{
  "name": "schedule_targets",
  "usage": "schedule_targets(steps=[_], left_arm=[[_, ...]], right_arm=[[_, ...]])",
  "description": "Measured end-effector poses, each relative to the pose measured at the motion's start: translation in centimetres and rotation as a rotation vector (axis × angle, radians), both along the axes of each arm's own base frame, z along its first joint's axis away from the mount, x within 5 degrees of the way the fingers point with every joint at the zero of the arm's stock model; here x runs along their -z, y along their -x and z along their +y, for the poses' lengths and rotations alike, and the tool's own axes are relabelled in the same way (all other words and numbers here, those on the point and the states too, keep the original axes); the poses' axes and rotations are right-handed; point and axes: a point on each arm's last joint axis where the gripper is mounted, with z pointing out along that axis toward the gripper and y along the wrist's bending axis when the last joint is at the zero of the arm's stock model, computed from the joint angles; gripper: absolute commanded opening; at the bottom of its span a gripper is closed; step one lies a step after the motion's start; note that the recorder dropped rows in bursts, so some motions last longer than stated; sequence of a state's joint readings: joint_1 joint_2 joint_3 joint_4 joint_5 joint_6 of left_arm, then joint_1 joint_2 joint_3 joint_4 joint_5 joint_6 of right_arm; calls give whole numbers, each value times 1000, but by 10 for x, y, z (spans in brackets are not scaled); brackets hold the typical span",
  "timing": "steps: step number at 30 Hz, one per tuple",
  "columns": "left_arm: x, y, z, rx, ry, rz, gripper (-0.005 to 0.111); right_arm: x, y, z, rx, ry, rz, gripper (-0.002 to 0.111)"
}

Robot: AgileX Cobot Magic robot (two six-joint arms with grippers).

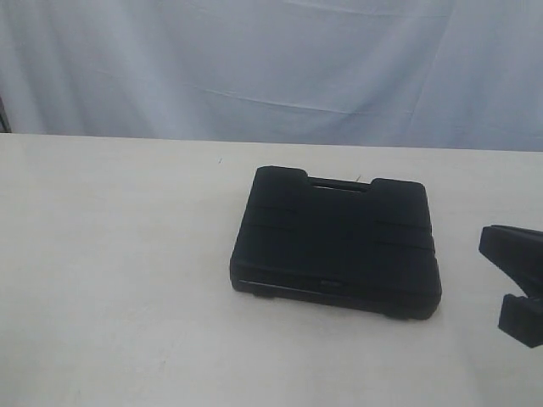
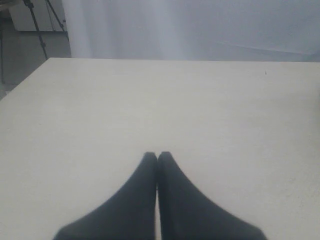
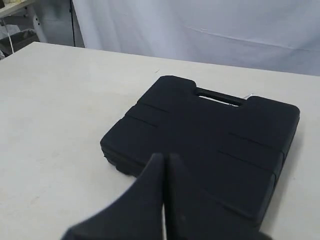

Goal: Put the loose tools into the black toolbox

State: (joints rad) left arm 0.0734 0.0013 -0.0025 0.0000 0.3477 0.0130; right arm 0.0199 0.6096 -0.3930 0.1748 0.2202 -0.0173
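Black ribbed plastic fills the middle of your exterior view: the black toolbox [image 1: 335, 242] lies flat and closed on the pale table [image 1: 110, 280], right of centre, its slot handle [image 1: 337, 184] turned toward the white cloth backdrop [image 1: 271, 68]. At the right edge of that view a dark piece of your right arm [image 1: 516, 280] stands near the case and apart from it. You cannot tell from here how its jaws stand.

Your left wrist view shows the left gripper [image 2: 157, 156] clenched, its two dark fingers pressed tip to tip and holding nothing, hanging over the tabletop. A tripod's legs [image 2: 42, 25] show beyond the far corner of the table.

Your right wrist view shows the right gripper [image 3: 163, 159] likewise clenched and empty-handed, fingertips together, held up in the air beside the toolbox. It does not touch the lid. The case sits closed ahead of it and lower down, ribs across the shell and the handle slot on the far side.
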Motion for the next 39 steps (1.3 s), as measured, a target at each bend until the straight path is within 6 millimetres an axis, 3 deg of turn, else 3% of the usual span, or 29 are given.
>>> schedule_targets(steps=[10, 18, 25, 30, 39], left_arm=[[0, 0, 0, 0, 0, 0, 0], [0, 0, 0, 0, 0, 0, 0], [0, 0, 0, 0, 0, 0, 0], [0, 0, 0, 0, 0, 0, 0], [0, 0, 0, 0, 0, 0, 0]], right_arm=[[-3, 8, -7, 62, 10, -103, -1], [37, 29, -19, 183, 18, -95, -1], [68, 58, -17, 208, 31, -260, -1], [66, 67, -15, 201, 73, -352, -1], [83, 69, -15, 198, 103, -160, -1]])
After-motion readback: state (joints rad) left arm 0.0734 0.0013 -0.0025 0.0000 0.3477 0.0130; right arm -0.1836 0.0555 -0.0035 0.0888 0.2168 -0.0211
